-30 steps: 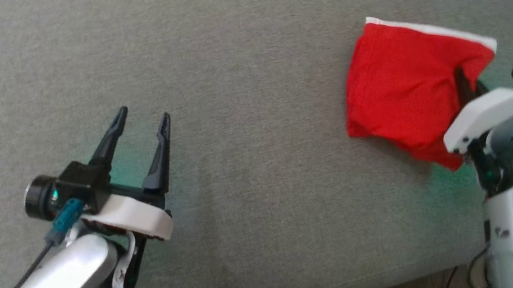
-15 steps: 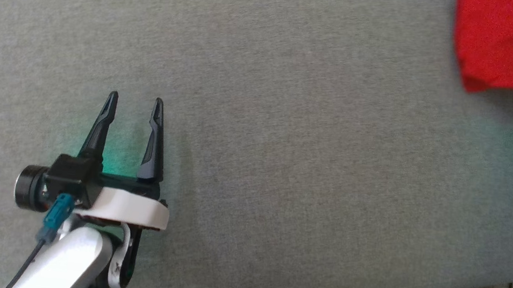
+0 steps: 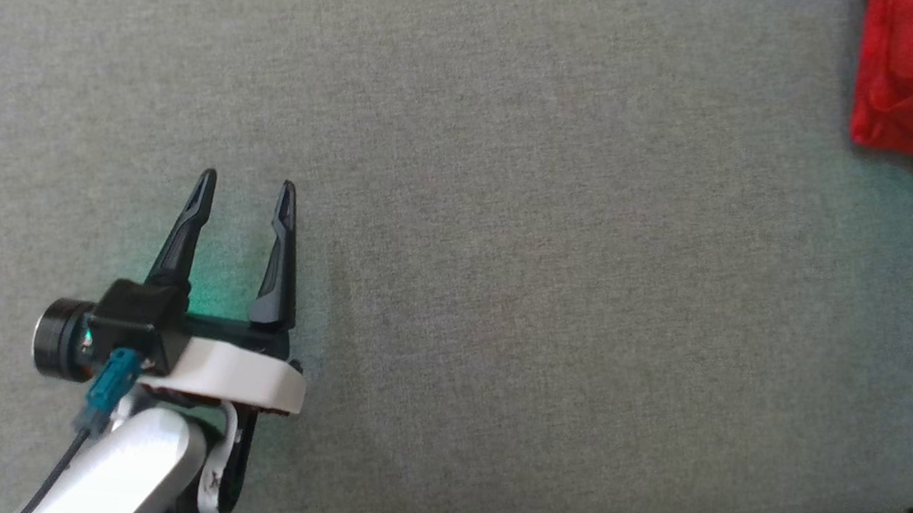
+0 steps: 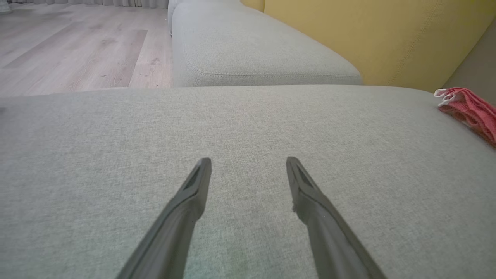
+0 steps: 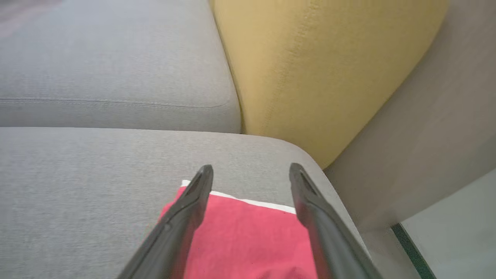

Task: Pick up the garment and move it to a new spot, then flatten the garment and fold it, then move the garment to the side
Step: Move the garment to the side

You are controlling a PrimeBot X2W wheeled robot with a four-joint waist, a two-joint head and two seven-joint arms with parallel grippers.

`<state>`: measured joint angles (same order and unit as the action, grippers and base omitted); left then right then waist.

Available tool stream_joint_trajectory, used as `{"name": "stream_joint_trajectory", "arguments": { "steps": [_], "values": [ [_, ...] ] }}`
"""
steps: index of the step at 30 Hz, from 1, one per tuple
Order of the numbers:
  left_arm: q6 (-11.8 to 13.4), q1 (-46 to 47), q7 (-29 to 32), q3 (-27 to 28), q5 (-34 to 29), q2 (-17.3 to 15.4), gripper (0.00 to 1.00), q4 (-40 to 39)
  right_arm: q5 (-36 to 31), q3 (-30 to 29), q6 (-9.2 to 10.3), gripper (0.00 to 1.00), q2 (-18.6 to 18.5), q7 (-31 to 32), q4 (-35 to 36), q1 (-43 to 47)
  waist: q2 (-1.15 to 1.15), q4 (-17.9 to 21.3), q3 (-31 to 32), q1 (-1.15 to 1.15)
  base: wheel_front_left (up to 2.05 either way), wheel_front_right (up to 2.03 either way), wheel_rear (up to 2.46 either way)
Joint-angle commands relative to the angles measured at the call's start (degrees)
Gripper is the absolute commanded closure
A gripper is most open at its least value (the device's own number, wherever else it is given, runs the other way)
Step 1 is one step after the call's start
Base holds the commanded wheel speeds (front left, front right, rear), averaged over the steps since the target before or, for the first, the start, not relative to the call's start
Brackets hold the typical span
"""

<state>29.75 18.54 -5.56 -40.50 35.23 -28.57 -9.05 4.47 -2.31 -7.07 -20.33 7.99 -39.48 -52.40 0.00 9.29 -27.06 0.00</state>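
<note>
Step in hand, as judged: the last one, moving the garment to the side. The red garment (image 3: 909, 89) with a white edge lies in a compact, folded-looking bundle at the far right end of the grey sofa seat cushion (image 3: 506, 253). It sits near the corner where the yellow back cushion (image 5: 310, 69) meets the seat. The fold looks done and the placement looks about done.

The right gripper (image 5: 252, 167) is over the garment with its fingers wide apart. Red cloth shows between and under them, and nothing looks pinched. The tips do not touch the cloth.

The next move likely calls for lifting the right arm straight up and clear so the fingers don't snag or drag the top layer and undo the fold.

The left gripper (image 3: 247, 183) has its fingers apart and empty. It hovers low over bare cushion at the lower left of the head view, well apart from the garment, with its fingers pointing across the seat toward the far edge. The left arm looks parked, with no part in this step.
</note>
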Motion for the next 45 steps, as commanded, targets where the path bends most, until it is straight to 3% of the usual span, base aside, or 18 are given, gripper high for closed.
{"name": "stream_joint_trajectory", "arguments": {
  "steps": [1,15,29,38,45],
  "values": [
    [-0.09,1.22,-0.69,2.11,-0.05,-0.79,0.0,-0.98,0.35,1.44,-0.42,0.0,0.14,-1.47,2.24,-0.62,0.0,-0.04,1.47,0.0,0.0,0.0,0.0],
    [-1.33,-2.37,-6.15,6.48,4.64,0.67,0.0,4.97,2.06,8.35,-0.42,0.0,6.57,-7.07,9.56,7.96,0.0,-3.99,13.51,0.0,0.0,0.0,0.0],
    [-3.43,-13.29,-9.08,10.04,8.18,3.21,0.0,11.61,-1.38,5.1,-0.42,0.0,16.76,-11.01,22.97,34.93,0.0,-9.35,25.11,0.0,0.0,0.0,0.0],
    [-5.24,-17.45,-9.31,9.23,8.22,5.28,0.0,13.29,2.46,4.9,-0.42,0.0,17.43,-12.23,30.75,50.22,0.0,-11.56,28.87,0.0,0.0,0.0,0.0],
    [-5.94,-18.15,-9.33,8.72,8.58,5.91,0.0,14.33,3.13,7.1,-0.42,0.0,17.44,-11.7,33.89,55.19,0.0,-11.56,29.65,0.0,0.0,0.0,0.0]
  ]
}}
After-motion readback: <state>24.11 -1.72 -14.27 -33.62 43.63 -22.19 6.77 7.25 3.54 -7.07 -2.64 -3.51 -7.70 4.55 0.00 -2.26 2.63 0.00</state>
